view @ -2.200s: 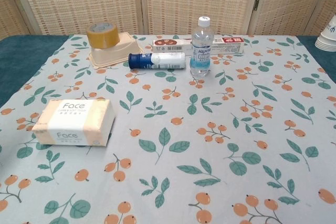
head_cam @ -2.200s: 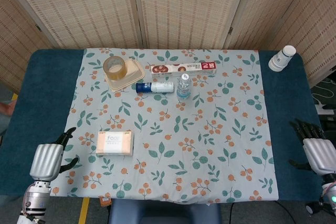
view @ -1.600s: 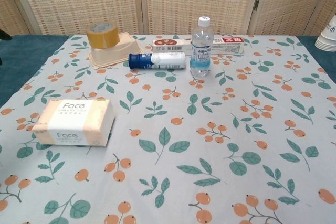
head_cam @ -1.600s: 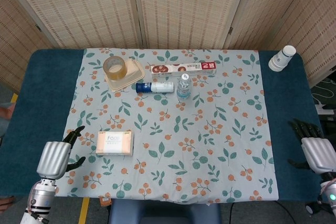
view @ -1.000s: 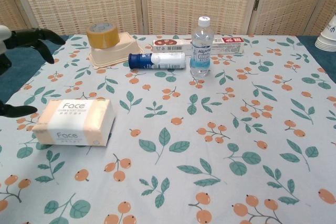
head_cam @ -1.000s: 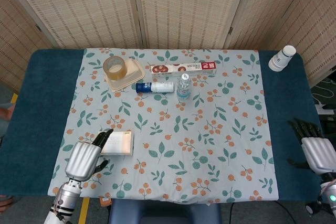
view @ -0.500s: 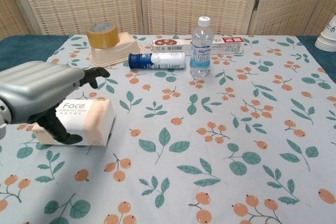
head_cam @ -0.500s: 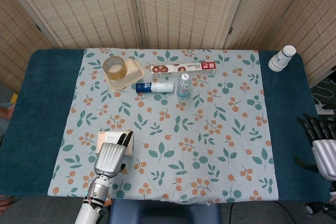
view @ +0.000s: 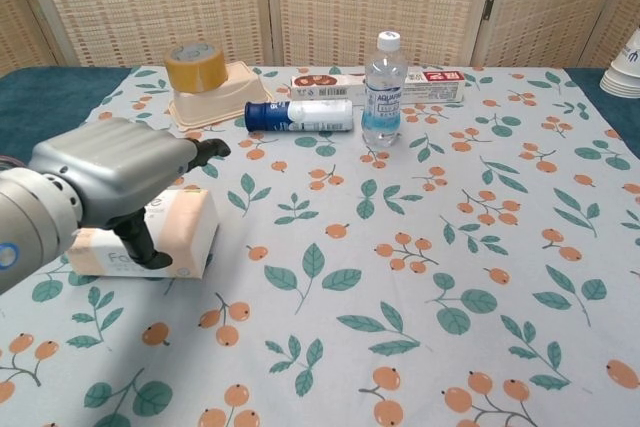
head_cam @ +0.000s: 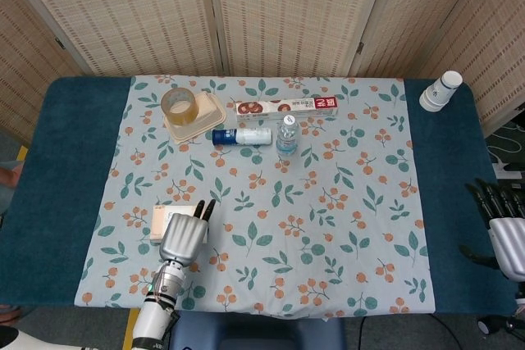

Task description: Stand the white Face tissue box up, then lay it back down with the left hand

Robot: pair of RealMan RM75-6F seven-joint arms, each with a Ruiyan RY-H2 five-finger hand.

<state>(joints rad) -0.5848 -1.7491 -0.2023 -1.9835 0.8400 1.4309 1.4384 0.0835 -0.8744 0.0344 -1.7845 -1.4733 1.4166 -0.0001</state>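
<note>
1. the head view shows the grey left robot hand (head_cam: 184, 237) over the white and peach face tissue box (head_cam: 161, 220), lying flat near the surface's (head_cam: 66, 170) front left, and the right robot hand (head_cam: 507, 239) spread, idle at the right edge.
2. only the chest view shows the left thumb (view: 140, 243) against the box's front; whether it grips, cannot tell.
3. behind stand a clear plastic water bottle (view: 381, 88), a blue-capped white tube (view: 299, 115) and a brown tape roll (view: 195, 66).

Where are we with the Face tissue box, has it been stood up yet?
Not yet: the Face tissue box lies flat on the cloth. The left hand is over it, thumb against its front face; a firm grip isn't clear. Standing it up and laying it back down both remain. The right hand waits open.
</note>
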